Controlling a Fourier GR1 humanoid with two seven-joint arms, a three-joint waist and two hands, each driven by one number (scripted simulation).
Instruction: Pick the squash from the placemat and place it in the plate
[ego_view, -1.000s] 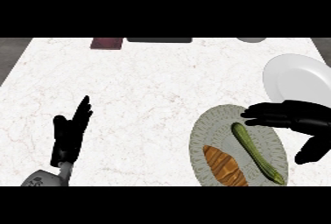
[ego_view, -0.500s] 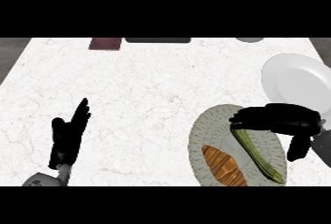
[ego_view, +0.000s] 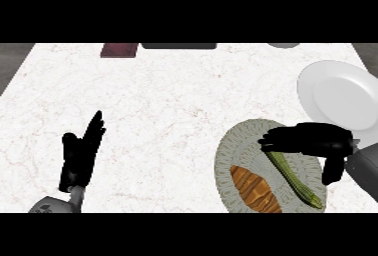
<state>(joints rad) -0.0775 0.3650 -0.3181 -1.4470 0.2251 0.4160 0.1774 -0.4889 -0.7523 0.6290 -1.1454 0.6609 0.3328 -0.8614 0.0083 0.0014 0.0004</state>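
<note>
A long green squash (ego_view: 294, 176) lies slantwise on the grey-green oval placemat (ego_view: 235, 150) at the lower right. My right hand (ego_view: 314, 140) hovers over the squash's far end and hides its tip. The fingers (ego_view: 275, 144) bend leftward over it, while the thumb (ego_view: 332, 170) points down, apart from the squash on its right side. Nothing is clasped between them. The white plate (ego_view: 341, 95) stands just beyond the placemat at the right edge, with nothing on it. My left hand (ego_view: 80, 155) rests open at the lower left, fingers up.
An orange-brown pastry (ego_view: 253, 189) lies on the placemat left of the squash. A dark red block (ego_view: 119, 49), a black slab (ego_view: 179, 45) and a grey object (ego_view: 283, 45) line the counter's far edge.
My right hand has slid left from beside the plate until it sits over the squash's far end, and its fingers have drawn closer together. The left hand and the squash have stayed put.
</note>
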